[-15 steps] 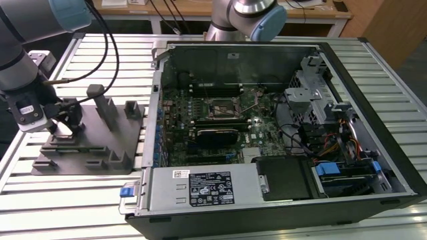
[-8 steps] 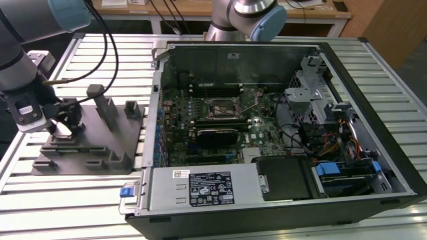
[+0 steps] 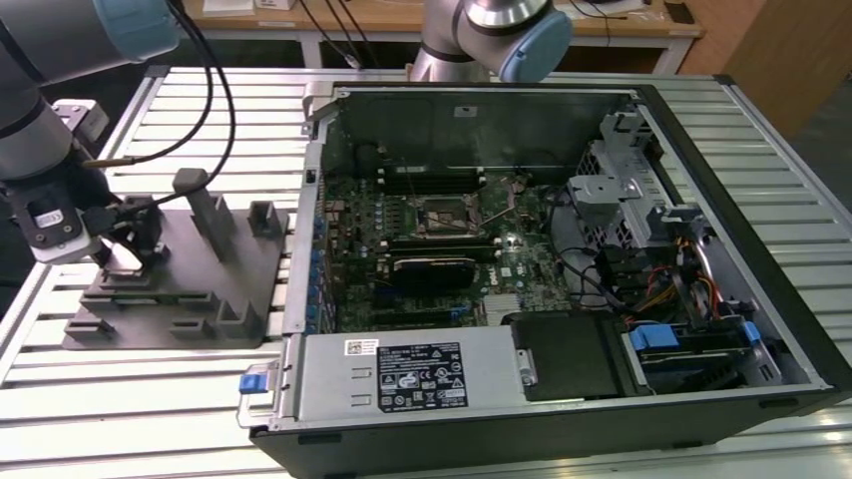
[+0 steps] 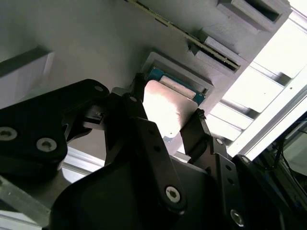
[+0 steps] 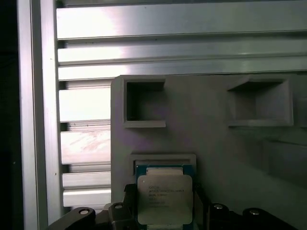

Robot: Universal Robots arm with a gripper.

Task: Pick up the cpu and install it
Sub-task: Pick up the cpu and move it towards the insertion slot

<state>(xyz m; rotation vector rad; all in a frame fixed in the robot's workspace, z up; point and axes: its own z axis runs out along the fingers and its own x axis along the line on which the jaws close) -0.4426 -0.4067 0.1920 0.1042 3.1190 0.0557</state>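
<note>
Picking is the step in hand. The claw (image 4: 167, 111) is clamped on the cpu (image 5: 164, 199), which sits in its pocket at the fixture's (image 3: 253, 274) edge, on the exterior view's left. Lifting it, I'd judge, calls for a level, straight rise.

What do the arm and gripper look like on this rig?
The arm has silver-grey tubular links with light-blue joint caps. A black cable hangs loose alongside it, and a pale wrist block sits near the tool end. In the second wrist view the gripper is matte black, with jointed linkage bars, silver screw heads and narrow jaws.
</note>
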